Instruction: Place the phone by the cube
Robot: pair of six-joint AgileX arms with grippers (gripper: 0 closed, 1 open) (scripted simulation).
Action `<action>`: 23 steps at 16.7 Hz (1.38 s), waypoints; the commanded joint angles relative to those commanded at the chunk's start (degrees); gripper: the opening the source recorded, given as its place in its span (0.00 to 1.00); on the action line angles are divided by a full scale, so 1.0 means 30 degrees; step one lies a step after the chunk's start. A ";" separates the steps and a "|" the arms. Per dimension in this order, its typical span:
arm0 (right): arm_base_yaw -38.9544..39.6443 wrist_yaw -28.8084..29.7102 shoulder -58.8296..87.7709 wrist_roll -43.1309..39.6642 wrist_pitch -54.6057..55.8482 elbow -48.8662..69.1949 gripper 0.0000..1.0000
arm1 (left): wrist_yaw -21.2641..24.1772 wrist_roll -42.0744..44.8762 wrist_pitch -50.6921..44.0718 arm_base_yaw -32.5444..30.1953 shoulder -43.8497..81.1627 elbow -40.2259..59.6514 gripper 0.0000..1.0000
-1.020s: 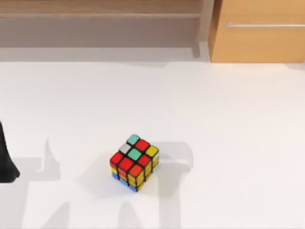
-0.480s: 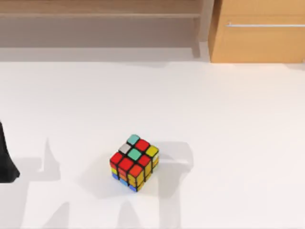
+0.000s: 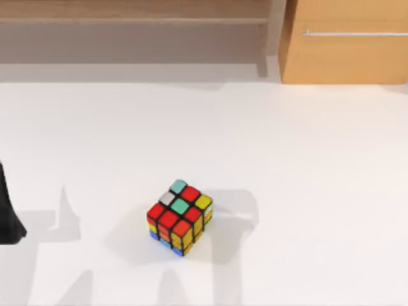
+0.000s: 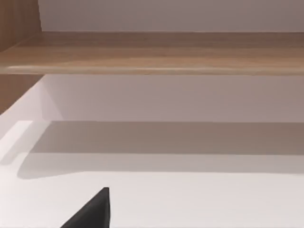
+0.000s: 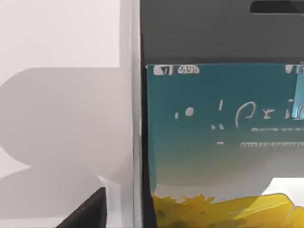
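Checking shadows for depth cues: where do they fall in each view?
Top view: soft grey shadows surround the cube on the table. Left wrist view: a broad shadow band under the shelf. Right wrist view: rounded shadow beside the phone.

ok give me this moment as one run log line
cube: on table, alone | phone: close under right wrist camera | left arm: table's left edge
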 joint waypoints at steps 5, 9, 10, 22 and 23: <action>0.0000 0.0000 0.0000 0.0000 0.0000 0.0000 0.85 | 0.0000 0.0000 0.0000 0.0000 0.0000 0.0000 1.00; 0.0000 0.0000 0.0000 0.0000 0.0000 0.0000 0.55 | 0.0000 0.0000 0.0000 0.0000 0.0000 0.0000 1.00; 0.0000 0.0000 0.0000 0.0000 0.0000 0.0000 0.47 | 0.0000 0.0000 0.0000 0.0000 0.0000 0.0000 1.00; 0.0000 0.0000 0.0000 0.0000 0.0000 0.0000 0.00 | 0.0000 0.0000 0.0000 0.0000 0.0000 0.0000 1.00; 0.0000 0.0000 0.0000 0.0000 0.0000 0.0000 0.00 | 0.0000 0.0000 0.0000 0.0000 0.0000 0.0000 1.00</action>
